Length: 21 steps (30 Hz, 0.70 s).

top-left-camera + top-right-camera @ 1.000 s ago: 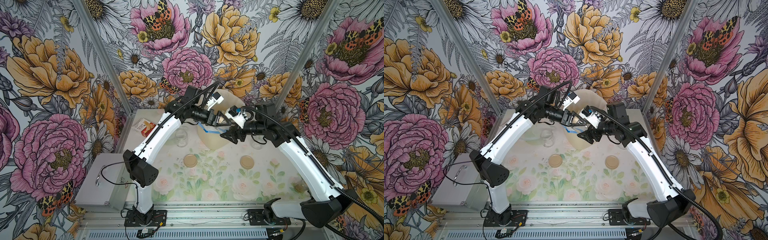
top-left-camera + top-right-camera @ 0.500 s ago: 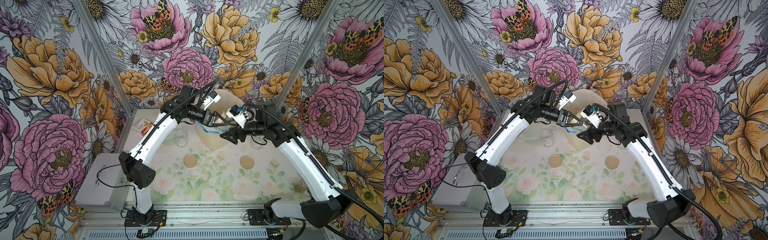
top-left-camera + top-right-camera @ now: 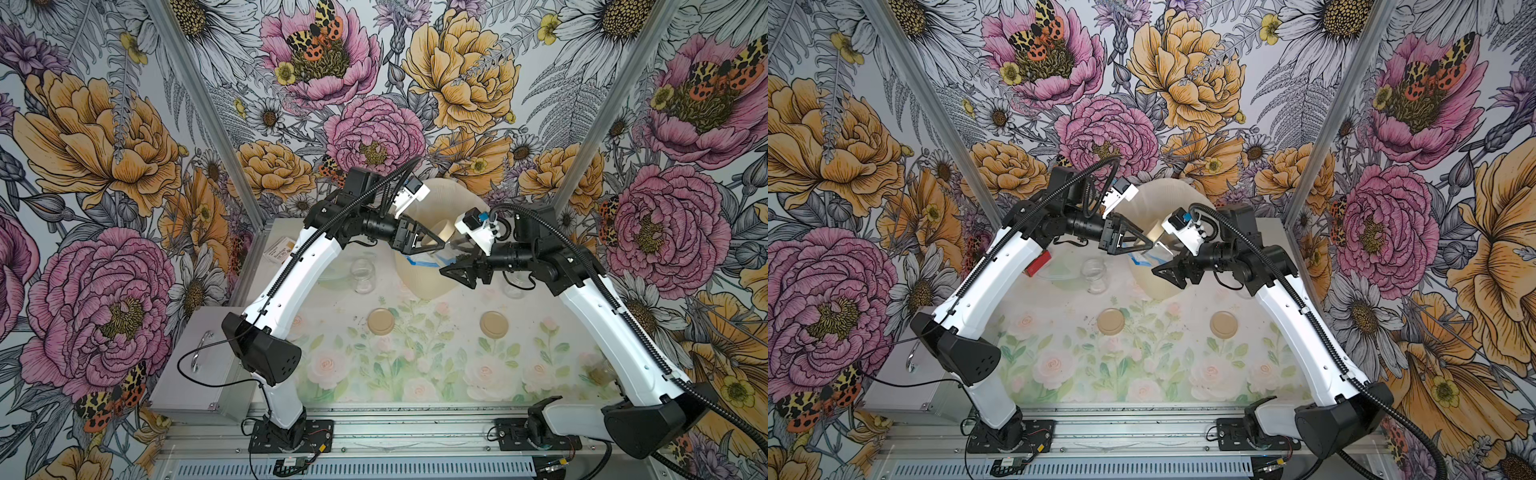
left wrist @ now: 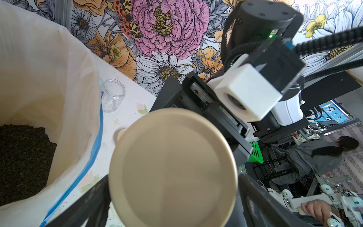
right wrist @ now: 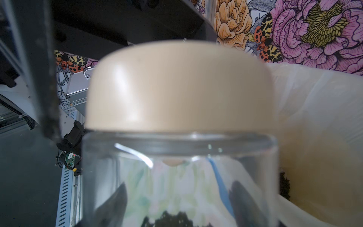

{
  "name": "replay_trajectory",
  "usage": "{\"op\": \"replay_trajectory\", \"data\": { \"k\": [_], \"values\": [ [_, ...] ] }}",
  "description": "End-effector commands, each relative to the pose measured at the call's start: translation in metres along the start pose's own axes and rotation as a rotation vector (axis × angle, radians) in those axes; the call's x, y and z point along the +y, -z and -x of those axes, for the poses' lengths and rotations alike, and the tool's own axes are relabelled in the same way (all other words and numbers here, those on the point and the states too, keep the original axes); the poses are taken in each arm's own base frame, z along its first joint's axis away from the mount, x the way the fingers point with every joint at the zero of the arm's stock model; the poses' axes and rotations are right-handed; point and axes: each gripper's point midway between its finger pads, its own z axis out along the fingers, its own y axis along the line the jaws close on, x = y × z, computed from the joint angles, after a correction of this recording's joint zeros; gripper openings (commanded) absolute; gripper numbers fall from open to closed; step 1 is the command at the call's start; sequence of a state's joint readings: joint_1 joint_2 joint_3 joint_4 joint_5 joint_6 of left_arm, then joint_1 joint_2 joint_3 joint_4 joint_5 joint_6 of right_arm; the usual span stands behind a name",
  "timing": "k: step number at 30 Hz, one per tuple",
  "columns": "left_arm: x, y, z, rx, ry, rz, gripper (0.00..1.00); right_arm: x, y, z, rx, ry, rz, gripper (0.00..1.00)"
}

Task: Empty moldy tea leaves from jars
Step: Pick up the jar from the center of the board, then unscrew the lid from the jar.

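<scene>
Left gripper (image 3: pixel 434 241) open around the lid (image 4: pixel 172 169) of a jar (image 5: pixel 180 176), whose glass body the right gripper (image 3: pixel 455 257) grasps at the rim of the bin (image 3: pixel 432 282). Moldy tea leaves (image 5: pixel 170 219) lie inside the jar. Step in hand, as judged: uncapping; next the lid must come clear and the jar tip over the bin

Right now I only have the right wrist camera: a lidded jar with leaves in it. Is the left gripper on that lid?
Observer: Not yet, the left gripper is open with a finger to each side of the lid of the held jar.
Operator: Other jars?
Observer: Two stand empty and lidless on the table: the left jar and the right jar.
Operator: Their lids?
Observer: Flat on the table nearer the arm bases: the left loose lid and the right loose lid.
</scene>
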<state>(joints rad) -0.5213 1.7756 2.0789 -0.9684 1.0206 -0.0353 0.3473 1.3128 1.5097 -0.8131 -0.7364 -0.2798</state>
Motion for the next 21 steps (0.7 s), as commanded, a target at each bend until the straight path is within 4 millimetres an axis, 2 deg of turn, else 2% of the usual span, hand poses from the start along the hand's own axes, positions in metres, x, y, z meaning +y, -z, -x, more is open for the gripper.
{"op": "replay_trajectory", "data": {
  "k": [1,3,6,9,15,20,21],
  "values": [
    [-0.0140,0.0074,0.0015,-0.014,-0.056,-0.042,0.99,0.0104,0.0125,0.0221,-0.079,0.050,0.018,0.57],
    [-0.0135,0.0068,0.0011,-0.013,-0.054,-0.045,0.99,0.0098,0.0125,0.0218,-0.078,0.049,0.016,0.57],
    [-0.0132,0.0063,0.0013,-0.012,-0.048,-0.053,0.90,0.0094,0.0124,0.0217,-0.078,0.050,0.014,0.56],
    [-0.0132,0.0063,0.0011,-0.011,-0.045,-0.052,0.88,0.0098,0.0127,0.0217,-0.079,0.050,0.016,0.56],
    [-0.0154,0.0070,0.0039,-0.017,-0.060,-0.045,0.99,0.0111,0.0134,0.0212,-0.080,0.050,0.018,0.56],
    [-0.0155,0.0069,0.0062,-0.020,-0.066,-0.042,0.99,0.0106,0.0123,0.0202,-0.077,0.043,0.021,0.56],
    [-0.0150,0.0068,0.0065,-0.021,-0.066,-0.041,0.96,0.0110,0.0124,0.0203,-0.077,0.044,0.021,0.56]
  ]
}}
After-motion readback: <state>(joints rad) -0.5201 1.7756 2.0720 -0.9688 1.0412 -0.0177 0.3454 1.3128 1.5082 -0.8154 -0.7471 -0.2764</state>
